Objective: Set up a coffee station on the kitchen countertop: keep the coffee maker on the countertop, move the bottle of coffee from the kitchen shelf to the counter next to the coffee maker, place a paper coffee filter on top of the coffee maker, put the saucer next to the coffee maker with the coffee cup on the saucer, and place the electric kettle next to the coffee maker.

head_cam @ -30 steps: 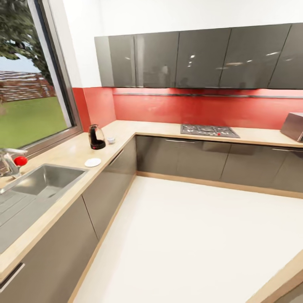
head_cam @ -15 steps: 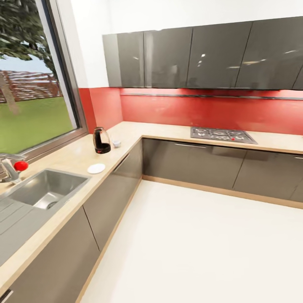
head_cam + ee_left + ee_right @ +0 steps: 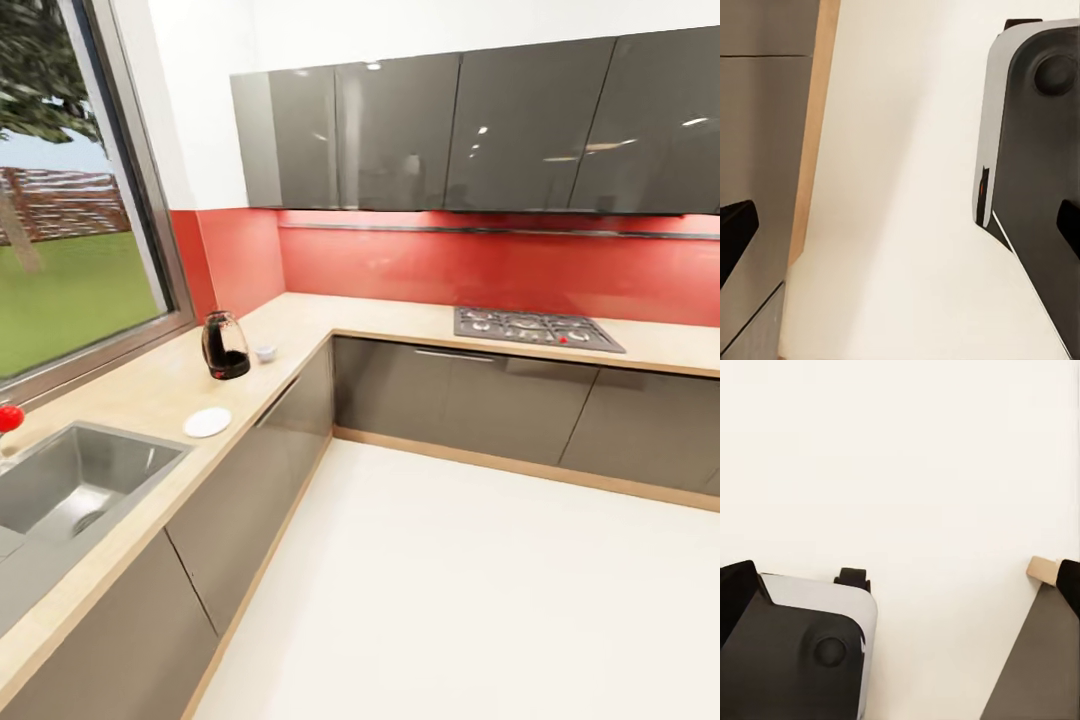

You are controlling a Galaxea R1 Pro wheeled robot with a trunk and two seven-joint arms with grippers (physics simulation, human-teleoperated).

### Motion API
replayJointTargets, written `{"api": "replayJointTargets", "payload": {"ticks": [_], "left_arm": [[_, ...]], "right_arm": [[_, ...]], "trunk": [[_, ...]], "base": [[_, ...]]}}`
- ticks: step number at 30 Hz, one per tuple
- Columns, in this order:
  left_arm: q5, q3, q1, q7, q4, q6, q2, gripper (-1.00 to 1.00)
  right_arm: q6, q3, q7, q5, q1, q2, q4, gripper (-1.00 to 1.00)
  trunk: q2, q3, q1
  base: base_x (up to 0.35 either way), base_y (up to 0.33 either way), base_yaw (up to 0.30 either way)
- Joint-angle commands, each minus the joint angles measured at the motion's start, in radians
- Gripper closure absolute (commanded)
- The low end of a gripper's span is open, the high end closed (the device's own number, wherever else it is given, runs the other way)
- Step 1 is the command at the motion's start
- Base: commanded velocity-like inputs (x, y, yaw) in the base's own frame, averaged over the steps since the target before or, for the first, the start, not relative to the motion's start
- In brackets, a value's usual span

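The electric kettle (image 3: 225, 345), dark smoky glass on a black base, stands on the beige countertop (image 3: 150, 385) below the window. Just right of it sits the small white coffee cup (image 3: 265, 352). The flat white saucer (image 3: 207, 422) lies nearer to me, close to the counter's front edge. The coffee maker, bottle of coffee, kitchen shelf and paper filter are out of view. My left gripper (image 3: 900, 229) is open over the pale floor, nothing between its fingers. My right gripper (image 3: 900, 581) is open too, above the floor and beside my base.
A steel sink (image 3: 65, 490) is set into the counter at the near left, with a red tap knob (image 3: 8, 417) behind it. A gas hob (image 3: 535, 328) sits on the back counter. Grey cabinets (image 3: 430, 390) line both runs. My base (image 3: 1035, 150) stands on the white floor (image 3: 480, 590).
The head camera has moved, so the whole picture shifted: the sink slid toward the left edge and the appliance at far right left the frame. Kettle, cup and saucer stayed put on the counter.
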State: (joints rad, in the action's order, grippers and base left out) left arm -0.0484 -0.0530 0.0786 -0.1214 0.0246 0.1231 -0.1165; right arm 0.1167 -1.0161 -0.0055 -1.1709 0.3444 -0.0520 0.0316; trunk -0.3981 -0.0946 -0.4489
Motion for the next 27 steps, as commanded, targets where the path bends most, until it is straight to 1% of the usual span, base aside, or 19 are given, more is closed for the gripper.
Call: {"api": "replayJointTargets", "payload": {"ticks": [1,11,16,27], "left_arm": [[-0.005,-0.005,0.001,-0.003,0.002,0.006,0.0,-1.0],[-0.005,-0.006,0.001,-0.003,0.003,0.01,0.005,-1.0],[-0.005,-0.007,0.001,-0.003,0.003,0.01,0.006,-1.0],[-0.005,-0.007,0.001,-0.003,0.003,0.012,0.006,-1.0]], "right_arm": [[0.003,-0.009,-0.001,-0.008,0.001,0.0,-0.001,-1.0],[0.003,-0.01,-0.001,-0.007,0.001,0.0,-0.001,-1.0],[0.003,-0.011,-0.001,-0.007,0.001,0.0,-0.001,-1.0],[0.003,-0.012,-0.001,-0.007,0.001,0.001,-0.001,-1.0]], "trunk": [[-0.002,-0.002,-0.001],[-0.002,-0.002,-0.001],[-0.002,-0.002,-0.001],[-0.002,-0.002,-0.001]], "base": [[0.31,-0.182,0.0],[0.302,-0.195,0.006],[0.293,-0.202,0.226],[0.292,-0.202,0.274]]}}
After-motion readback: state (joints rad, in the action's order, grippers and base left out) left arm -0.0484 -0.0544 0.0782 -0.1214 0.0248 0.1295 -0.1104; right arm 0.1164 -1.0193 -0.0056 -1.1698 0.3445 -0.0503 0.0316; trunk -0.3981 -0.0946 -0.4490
